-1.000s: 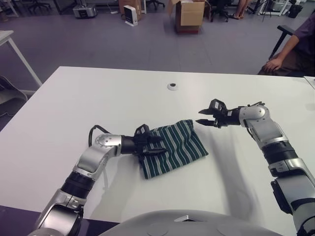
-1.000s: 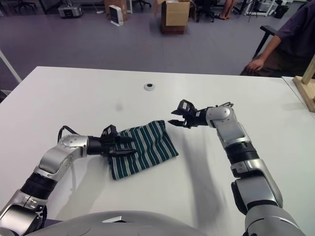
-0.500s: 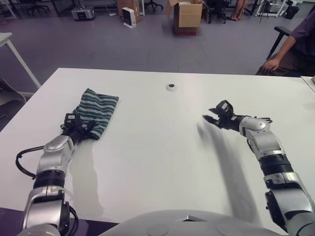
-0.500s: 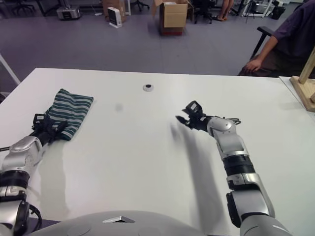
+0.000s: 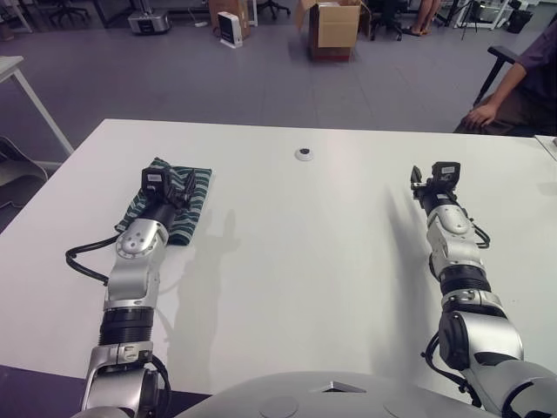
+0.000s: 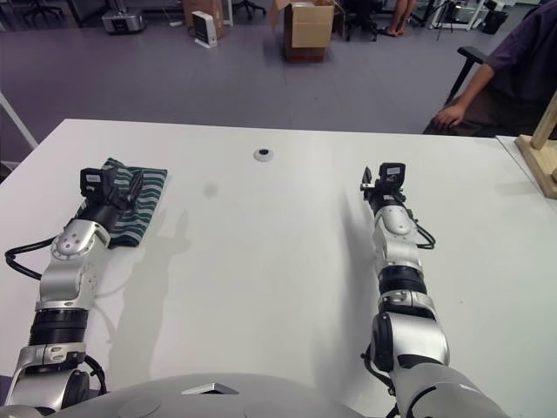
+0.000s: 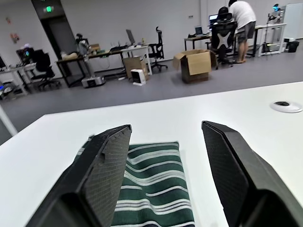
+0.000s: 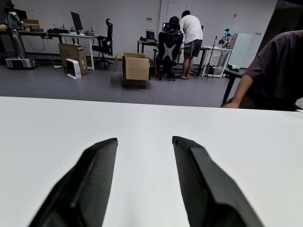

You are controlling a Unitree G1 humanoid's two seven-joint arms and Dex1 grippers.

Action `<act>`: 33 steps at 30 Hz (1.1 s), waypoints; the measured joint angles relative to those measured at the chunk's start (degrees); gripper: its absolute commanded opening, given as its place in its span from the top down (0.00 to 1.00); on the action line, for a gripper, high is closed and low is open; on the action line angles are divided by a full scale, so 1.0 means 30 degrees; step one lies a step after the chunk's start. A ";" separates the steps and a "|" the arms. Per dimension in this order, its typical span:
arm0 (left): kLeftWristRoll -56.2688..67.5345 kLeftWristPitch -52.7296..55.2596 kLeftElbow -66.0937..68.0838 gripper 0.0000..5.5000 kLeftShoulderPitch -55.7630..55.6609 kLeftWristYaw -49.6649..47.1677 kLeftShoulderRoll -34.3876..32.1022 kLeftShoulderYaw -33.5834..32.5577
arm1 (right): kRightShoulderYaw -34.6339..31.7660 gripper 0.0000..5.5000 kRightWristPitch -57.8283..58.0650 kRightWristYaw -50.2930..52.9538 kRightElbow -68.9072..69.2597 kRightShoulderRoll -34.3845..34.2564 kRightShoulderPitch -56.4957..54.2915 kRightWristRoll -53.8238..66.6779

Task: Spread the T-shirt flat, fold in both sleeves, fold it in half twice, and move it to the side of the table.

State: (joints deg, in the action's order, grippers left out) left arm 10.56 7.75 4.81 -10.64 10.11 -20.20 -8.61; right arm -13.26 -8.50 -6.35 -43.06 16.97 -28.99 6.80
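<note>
One white desk (image 5: pixel 287 261). On the desk, one folded green-striped T-shirt (image 5: pixel 197 185) and one small round disc (image 5: pixel 304 154). Over the desk, two robot claws: one left claw (image 7: pixel 165 127), one right claw (image 8: pixel 144 141). Beyond the desk, one open cardboard box (image 5: pixel 334 26).

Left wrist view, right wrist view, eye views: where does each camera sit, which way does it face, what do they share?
Left eye view: on the head, facing forward and down over the table; both arms show, left gripper at the folded T-shirt.
Right eye view: the head's other eye, same scene.
Left wrist view: on the left wrist, facing past that open gripper over the T-shirt.
Right wrist view: on the right wrist, facing past the open right gripper over the table.
Shared: all show the cardboard box beyond.
</note>
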 measured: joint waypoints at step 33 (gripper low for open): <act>-0.2990 -0.1129 0.0434 0.50 -0.1175 -0.0908 0.1396 0.0945 | -0.0757 0.61 -0.1029 -0.3068 0.1030 -0.2349 0.0254 0.3091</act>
State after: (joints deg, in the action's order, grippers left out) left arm 1.58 4.36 6.11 -14.17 7.39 -16.01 -5.78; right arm -15.53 -11.58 -15.55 -39.97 9.93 -28.23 16.07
